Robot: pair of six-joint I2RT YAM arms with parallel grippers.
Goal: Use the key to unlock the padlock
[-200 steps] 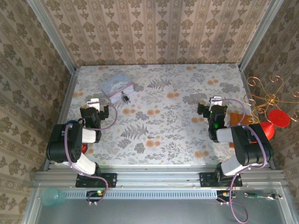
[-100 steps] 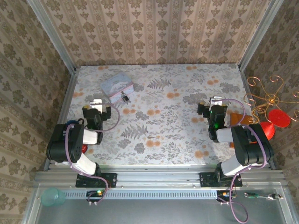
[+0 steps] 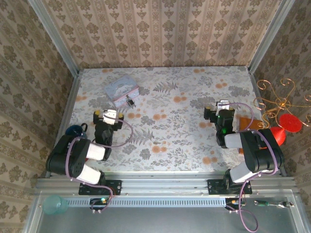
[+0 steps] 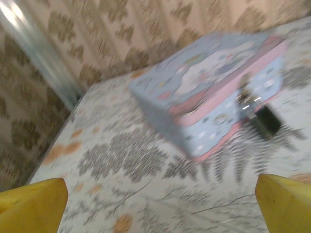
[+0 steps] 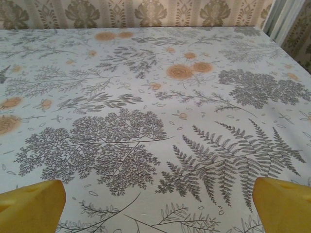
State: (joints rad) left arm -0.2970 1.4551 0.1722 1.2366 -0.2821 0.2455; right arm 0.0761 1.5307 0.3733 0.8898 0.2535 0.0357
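Since the earlier frame, the left arm point(image 3: 77, 158) has swung rightward; the right arm point(image 3: 255, 155) is unchanged.

Top view: the padlock point(image 3: 130, 101) lies against the near side of the blue tin point(image 3: 121, 89), beyond the left jaws.

Left wrist view: yellow fingertips point(image 4: 31, 206) are wide apart and empty, with the blurred padlock point(image 4: 265, 120) at the tin's point(image 4: 209, 87) front.

Right wrist view: the right jaws are wide apart and empty above the tabletop point(image 5: 155, 121).

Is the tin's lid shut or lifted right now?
Shut: in the blurred left wrist view the lid of the tin lies flat on its body, with the padlock at its front.
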